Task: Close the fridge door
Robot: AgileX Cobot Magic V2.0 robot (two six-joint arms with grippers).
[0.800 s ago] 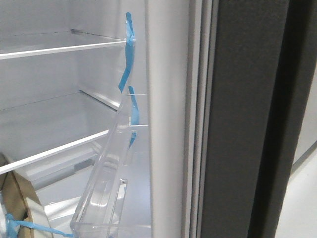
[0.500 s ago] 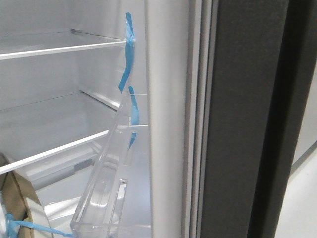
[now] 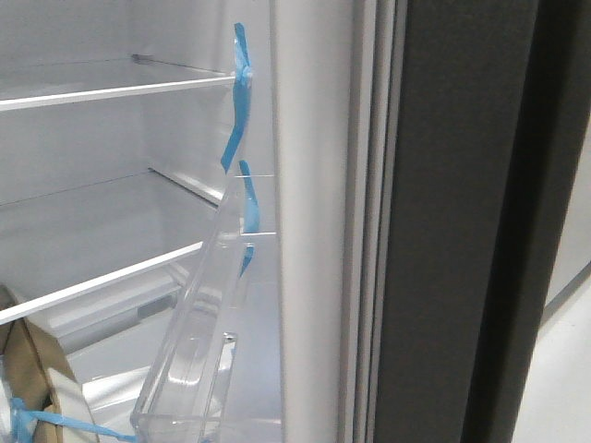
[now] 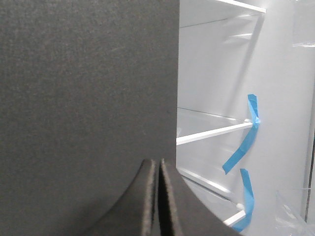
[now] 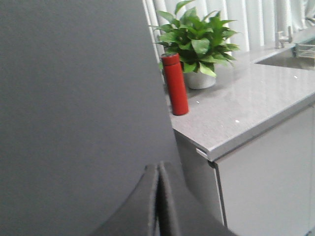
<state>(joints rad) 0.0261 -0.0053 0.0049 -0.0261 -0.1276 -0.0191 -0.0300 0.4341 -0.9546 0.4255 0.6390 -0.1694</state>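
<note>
The fridge door [image 3: 452,221] stands open at the right of the front view. Its matte dark grey outer face is seen edge-on, with a pale gasket [image 3: 369,231] and white inner lining [image 3: 314,231]. A clear plastic bin [image 3: 189,360] hangs on the lining, with blue tape strips [image 3: 238,101] above it. Neither gripper shows in the front view. My left gripper [image 4: 158,164] is shut and empty, close in front of a dark grey textured panel [image 4: 83,83]. My right gripper [image 5: 158,167] is shut and empty, close to the door's dark outer face [image 5: 74,98]. Contact cannot be told.
White fridge shelves [image 3: 111,90] and a taped cardboard box [image 3: 32,369] sit inside at left. Beside the door are a marbled grey countertop [image 5: 246,108] with a red bottle [image 5: 175,84] and a potted plant [image 5: 197,39], over a light grey cabinet front [image 5: 270,182].
</note>
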